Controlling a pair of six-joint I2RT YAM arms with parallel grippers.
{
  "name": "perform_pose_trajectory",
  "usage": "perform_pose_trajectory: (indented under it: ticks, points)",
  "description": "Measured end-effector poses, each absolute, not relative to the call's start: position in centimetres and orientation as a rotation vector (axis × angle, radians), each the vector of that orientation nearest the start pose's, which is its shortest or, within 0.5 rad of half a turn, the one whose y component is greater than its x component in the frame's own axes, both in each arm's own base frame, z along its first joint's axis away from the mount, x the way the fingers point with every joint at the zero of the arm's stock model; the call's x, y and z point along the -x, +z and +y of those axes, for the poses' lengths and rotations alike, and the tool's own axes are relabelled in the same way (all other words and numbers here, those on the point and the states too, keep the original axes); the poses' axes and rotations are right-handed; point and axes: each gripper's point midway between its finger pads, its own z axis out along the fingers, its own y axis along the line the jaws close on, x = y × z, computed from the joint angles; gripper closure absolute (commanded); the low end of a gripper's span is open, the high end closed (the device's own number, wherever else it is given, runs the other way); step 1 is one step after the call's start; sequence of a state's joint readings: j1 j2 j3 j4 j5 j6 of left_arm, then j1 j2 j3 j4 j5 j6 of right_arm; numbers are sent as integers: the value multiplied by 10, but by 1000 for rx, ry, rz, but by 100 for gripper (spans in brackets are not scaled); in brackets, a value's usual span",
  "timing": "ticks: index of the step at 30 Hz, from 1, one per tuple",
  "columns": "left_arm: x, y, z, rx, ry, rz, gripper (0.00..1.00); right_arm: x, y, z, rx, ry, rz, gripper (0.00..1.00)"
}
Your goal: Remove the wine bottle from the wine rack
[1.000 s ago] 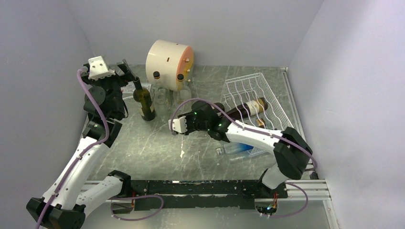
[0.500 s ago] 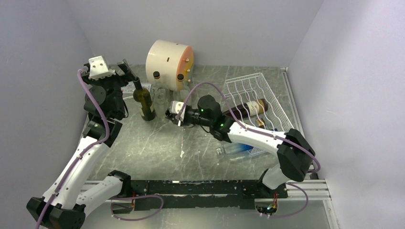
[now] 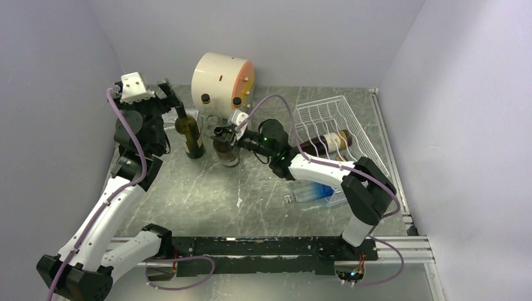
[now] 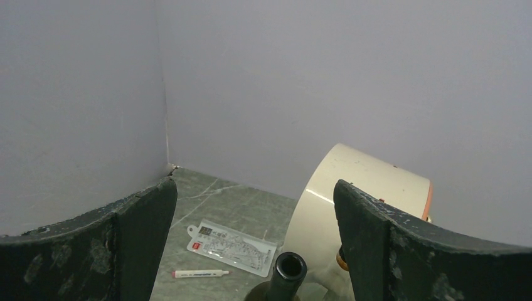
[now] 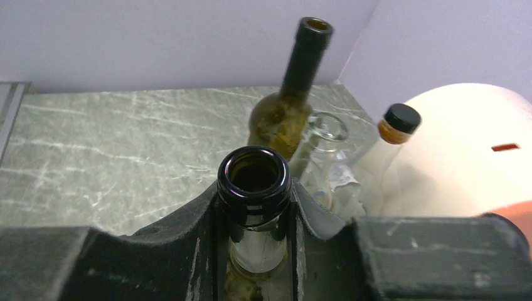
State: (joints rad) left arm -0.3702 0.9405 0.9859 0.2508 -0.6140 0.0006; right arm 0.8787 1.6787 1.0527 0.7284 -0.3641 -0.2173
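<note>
From above, the right gripper (image 3: 224, 133) was clamped on the neck of a dark wine bottle (image 3: 228, 152). The bottle stood upright, its long axis vertical, over the middle of the grey table (image 3: 188, 188) and well left of the white wire wine rack (image 3: 326, 113). Whether its base touched the table could not be told. One brown bottle (image 3: 330, 140) lay on the rack, pointing across the cradles, with the right arm by far the nearer to it. The left gripper (image 3: 166, 95) hung just above the mouth of a green bottle (image 3: 190, 133) standing upright at the left. That made three wine bottles, one rack and one cream drum (image 3: 219, 74), with two small black-capped bottles (image 3: 205, 98) beside the drum. In the left wrist view both fingers (image 4: 141, 241) were spread wide and held nothing, the green bottle's open mouth low between them. Beyond lay one packet (image 4: 229, 241) and one pen (image 4: 201, 273). In the right wrist view the jaws pressed both sides of the held bottle's neck just under its open lip. Past it stood the green bottle and at least two clear glass bottles, one open and one black-capped. To my eye the bottle was already free of the rack, and setting it down would turn on keeping that axis vertical.
</note>
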Motion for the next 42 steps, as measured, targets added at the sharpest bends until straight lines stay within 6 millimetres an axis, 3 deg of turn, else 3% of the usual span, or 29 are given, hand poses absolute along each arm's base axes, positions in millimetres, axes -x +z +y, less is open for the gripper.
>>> perform_pose_trajectory:
  ticks: [13,17,21,32,35,42]
  points:
    - [-340,423,-25,284,70,1295,2,-324,266,429,904,740,1150,98]
    - [-339,424,-25,284,67,1292,2,-327,266,427,878,730,1167,66]
    - [-339,424,-25,282,64,1293,2,-331,266,424,853,715,1175,48]
    - [-339,424,-26,284,60,1293,2,-344,260,425,855,664,1223,27]
    - [-340,423,-27,283,56,1297,2,-345,259,426,867,658,1242,2]
    - [-340,423,-26,283,56,1297,2,-340,251,424,915,653,1273,0]
